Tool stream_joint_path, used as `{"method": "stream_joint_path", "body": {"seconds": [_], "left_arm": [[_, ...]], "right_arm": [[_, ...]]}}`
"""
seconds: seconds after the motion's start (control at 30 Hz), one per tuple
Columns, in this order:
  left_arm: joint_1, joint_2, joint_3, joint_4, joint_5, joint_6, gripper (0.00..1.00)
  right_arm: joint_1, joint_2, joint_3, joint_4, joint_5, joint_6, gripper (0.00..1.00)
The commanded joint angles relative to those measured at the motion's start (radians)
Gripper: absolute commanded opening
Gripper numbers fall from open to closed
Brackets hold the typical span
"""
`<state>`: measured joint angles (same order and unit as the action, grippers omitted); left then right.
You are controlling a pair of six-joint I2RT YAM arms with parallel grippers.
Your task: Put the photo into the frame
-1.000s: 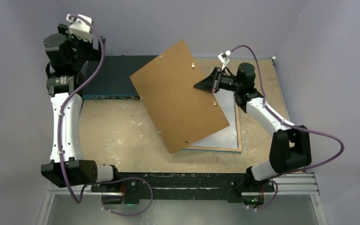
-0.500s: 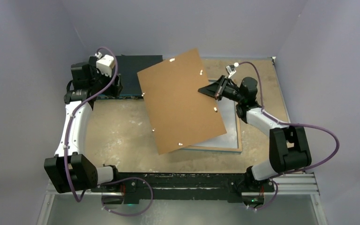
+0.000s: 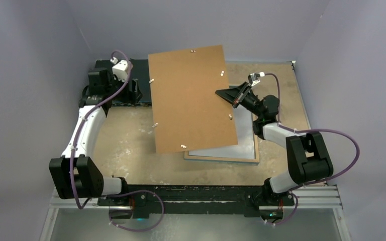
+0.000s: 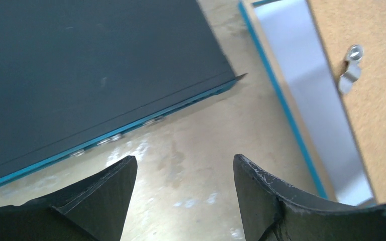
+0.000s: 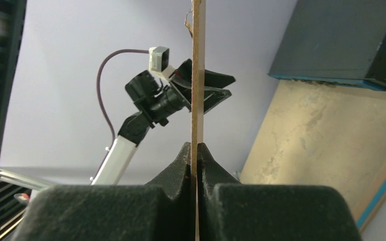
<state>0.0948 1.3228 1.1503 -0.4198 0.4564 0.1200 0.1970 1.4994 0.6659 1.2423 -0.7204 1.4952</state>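
Observation:
My right gripper (image 3: 222, 93) is shut on the right edge of the plain brown backing board (image 3: 188, 98) and holds it tilted above the table. In the right wrist view the board (image 5: 197, 75) shows edge-on between the closed fingers (image 5: 181, 160). The frame (image 3: 226, 159) lies flat under the board, back up, its wood-coloured rim and pale inside showing. My left gripper (image 3: 136, 93) is open and empty above the table by the dark box. In its wrist view (image 4: 183, 165) the frame's blue edge (image 4: 281, 100) lies to the right. The photo is not in view.
A dark flat box (image 3: 125, 75) lies at the back left, and it also shows in the left wrist view (image 4: 90, 65). Metal clips (image 4: 351, 68) stick out from the board's edge. Grey walls close in the table at the back and on both sides.
The right gripper has swung the board toward the back and left, uncovering more of the frame. The left arm has come down and right, to the dark box's front edge.

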Motion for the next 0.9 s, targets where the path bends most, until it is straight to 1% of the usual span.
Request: {"method": "stream_joint_path", "body": {"seconds": [0.0,0.13,0.2,0.27,0.3,0.4,0.53,0.63,0.73,0.87], "left_arm": [[-0.045,0.036,0.093,-0.011,0.155,-0.108,0.7],[-0.027,0.043,0.189,-0.095,0.296,-0.098,0.75],[-0.016,0.044,0.228,-0.137,0.354,-0.094,0.75],[-0.014,0.041,0.254,-0.16,0.366,-0.1,0.73],[-0.015,0.036,0.259,-0.161,0.357,-0.102,0.71],[-0.022,0.007,0.24,-0.16,0.245,-0.065,0.67],[-0.073,-0.015,0.205,-0.208,0.049,0.023,0.64],[-0.122,-0.034,0.176,-0.218,-0.006,0.03,0.64],[-0.195,-0.046,0.157,-0.224,-0.053,0.02,0.63],[-0.231,-0.045,0.161,-0.255,-0.097,0.014,0.62]], "right_arm": [[0.01,0.007,-0.004,0.228,0.064,0.094,0.0],[0.01,0.036,-0.005,0.287,0.075,0.107,0.0],[0.01,0.067,-0.006,0.366,0.091,0.149,0.0],[0.01,0.096,-0.005,0.432,0.102,0.19,0.0],[0.011,0.109,-0.007,0.459,0.108,0.209,0.0],[0.013,0.13,-0.008,0.503,0.127,0.248,0.0],[0.018,0.114,0.018,0.458,0.158,0.219,0.0],[0.029,0.114,0.053,0.409,0.17,0.18,0.0],[0.041,0.119,0.071,0.387,0.196,0.165,0.0],[0.054,0.103,0.067,0.355,0.252,0.139,0.0]]}}
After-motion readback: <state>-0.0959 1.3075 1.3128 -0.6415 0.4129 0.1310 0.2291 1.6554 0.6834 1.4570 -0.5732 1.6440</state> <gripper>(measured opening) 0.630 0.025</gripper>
